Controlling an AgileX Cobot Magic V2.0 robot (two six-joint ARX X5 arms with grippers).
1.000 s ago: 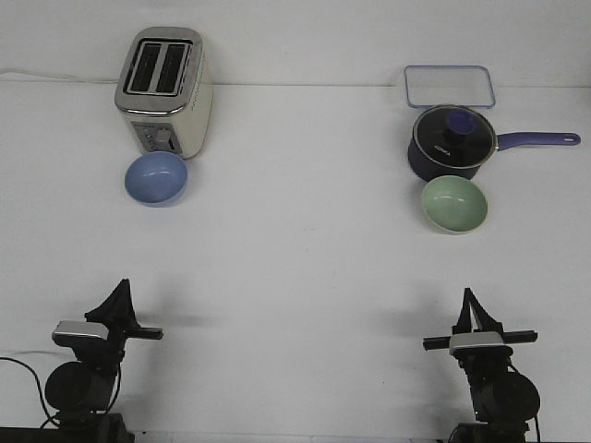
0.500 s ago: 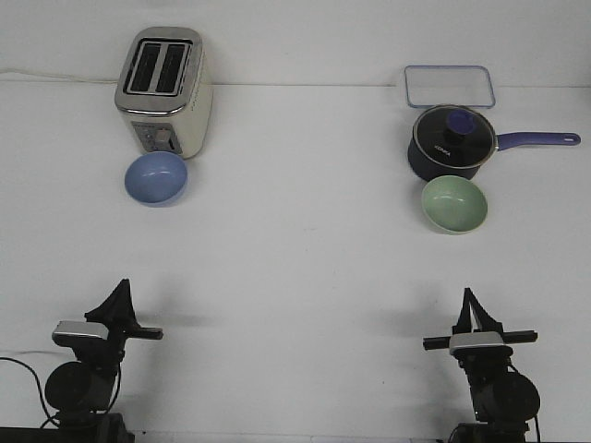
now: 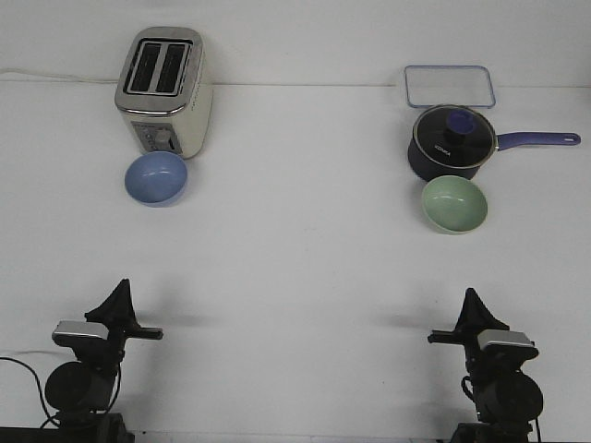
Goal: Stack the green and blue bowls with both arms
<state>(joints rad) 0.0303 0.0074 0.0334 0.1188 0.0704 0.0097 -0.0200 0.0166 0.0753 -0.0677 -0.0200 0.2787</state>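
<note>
The light blue bowl [image 3: 156, 177] sits upright on the white table at the far left, just in front of the toaster. The pale green bowl [image 3: 454, 204] sits upright at the far right, just in front of the navy saucepan. Both bowls are empty. My left gripper [image 3: 120, 288] is low at the near left, far from the blue bowl. Its fingers meet in a point and hold nothing. My right gripper [image 3: 473, 297] is low at the near right, well short of the green bowl. Its fingers also meet in a point and hold nothing.
A cream toaster [image 3: 164, 90] stands at the back left, touching or nearly touching the blue bowl. A navy saucepan [image 3: 450, 143] with a glass lid has its handle [image 3: 540, 139] pointing right. A clear lidded container [image 3: 448, 86] lies behind it.
My right arm has turned at the wrist. The left arm and both bowls have not moved.
</note>
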